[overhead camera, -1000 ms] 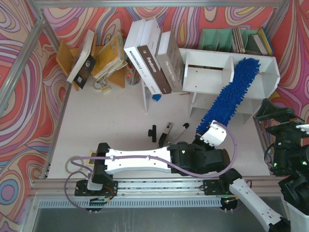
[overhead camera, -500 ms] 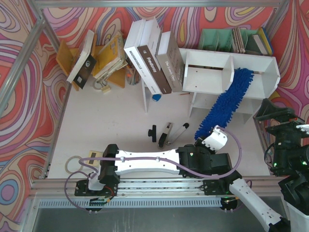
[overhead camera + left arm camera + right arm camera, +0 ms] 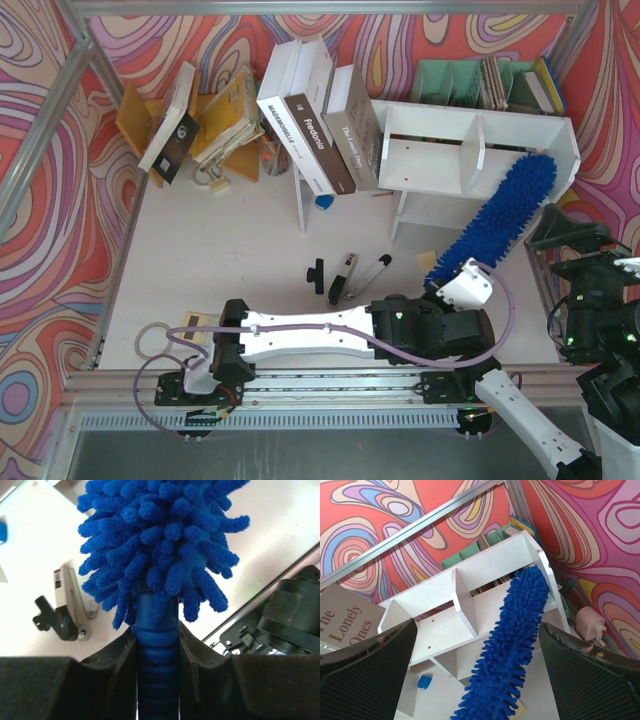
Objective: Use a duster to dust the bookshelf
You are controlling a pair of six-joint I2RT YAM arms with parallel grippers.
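Observation:
The bright-blue fluffy duster [image 3: 495, 225] slants from the table up to the right end of the white bookshelf [image 3: 470, 112]. Its tip lies over the right cubby by the side panel. My left gripper [image 3: 452, 283] is shut on the duster's ribbed blue handle [image 3: 157, 655], right below the fluffy head [image 3: 165, 545]. My right gripper [image 3: 562, 228] hovers at the far right beside the shelf, open and holding nothing. In the right wrist view the duster [image 3: 515, 645] crosses the bookshelf [image 3: 435, 595] between the wide-apart fingers of my right gripper [image 3: 477, 625].
Large books lean on a thin white board [image 3: 300, 190] left of the shelf. A green rack [image 3: 450, 80] with books stands behind it. Small black-and-silver tools [image 3: 345, 275] lie in front of the left arm. A pink bottle [image 3: 590, 622] stands by the right wall.
The left gripper has moved right and nearer with the duster. The fluffy head has swung from the central divider across the right cubby to the shelf's right end. The right arm has stayed put.

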